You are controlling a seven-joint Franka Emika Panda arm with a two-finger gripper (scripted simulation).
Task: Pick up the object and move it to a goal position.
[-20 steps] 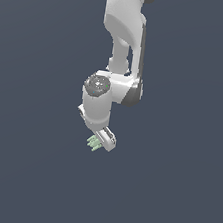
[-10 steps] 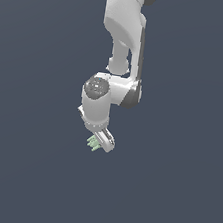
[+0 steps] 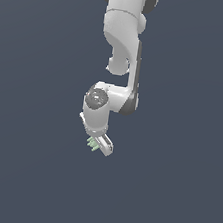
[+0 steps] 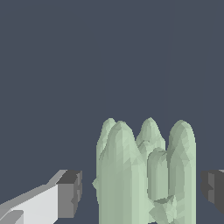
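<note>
Hand [image 3: 98, 145]: it hangs at the low end of the white arm, tilted, its tip pointing down and toward the exterior view's left.
Hand state: the two fingers stand on either side of the object; in the wrist view a narrow gap shows between each dark pad and the green bars, so I cannot tell whether they clamp it or only flank it.
Fingers [image 4: 41, 203]: white bodies with dark grey pads at the tips; one shows fully in the wrist view, the other only as a dark block at the picture's edge [image 4: 214, 189].
Object [image 4: 144, 175]: a pale green piece of several short parallel bars with rounded ends, packed side by side, between the two fingers.
Object seen from outside [image 3: 93, 143]: a small green cluster at the hand's tip, on its side toward the exterior view's left, much smaller than the hand.
Object bars: they run across the line of the fingers, their rounded ends pointing to the top of the wrist view.
Arm [image 3: 121, 44]: white links with a dark grey joint just above the hand, reaching down from the top edge of the exterior view.
Surroundings: plain dark blue-grey on all sides of the hand in both views; no surface edge can be made out under it.
</note>
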